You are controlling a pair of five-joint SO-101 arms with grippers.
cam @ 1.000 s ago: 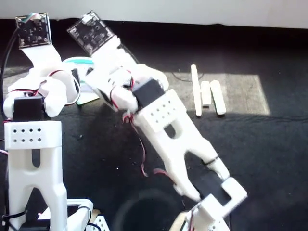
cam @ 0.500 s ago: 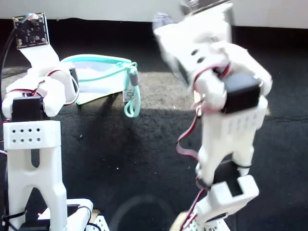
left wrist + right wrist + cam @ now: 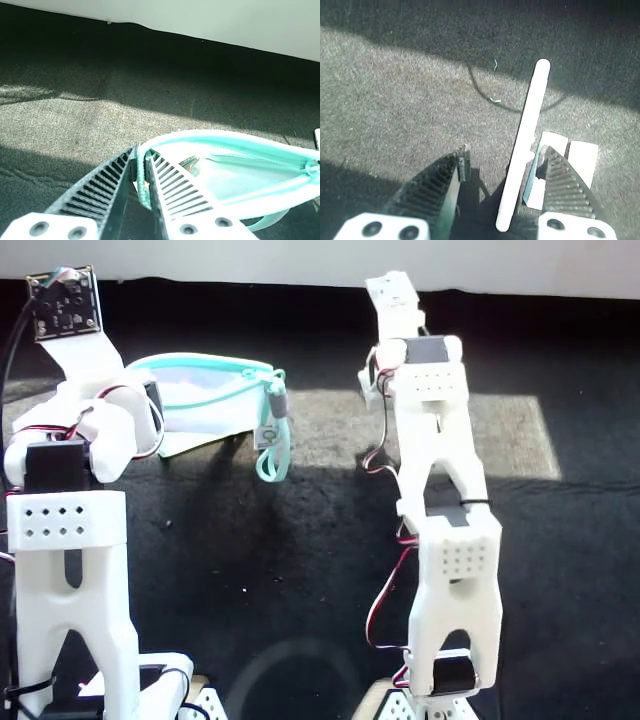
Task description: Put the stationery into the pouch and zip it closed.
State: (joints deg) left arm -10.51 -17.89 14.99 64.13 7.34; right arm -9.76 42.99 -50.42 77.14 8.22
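Right arm point(image 3: 440, 440) swung off the pouch point(image 3: 205, 405) since 1 s ago; you've now got it stretched straight out over the sunlit patch of the surface point(image 3: 250, 570). Pouch lies unzipped at far left, strap point(image 3: 272, 455) trailing toward the near side. Left claw point(image 3: 141, 172) is pinched on its teal zip edge point(image 3: 225, 142). Right claw point(image 3: 504, 152) is spread wide w/ the white stick point(image 3: 530, 120) lying btw its fingers point(image 3: 440, 185); small white blocks point(image 3: 582, 160) sit just beside one finger.

Dark felt-like tabletop point(image 3: 250, 570); bright sunlit band point(image 3: 330, 430) across middle; pale wall point(image 3: 250, 255) along far edge.
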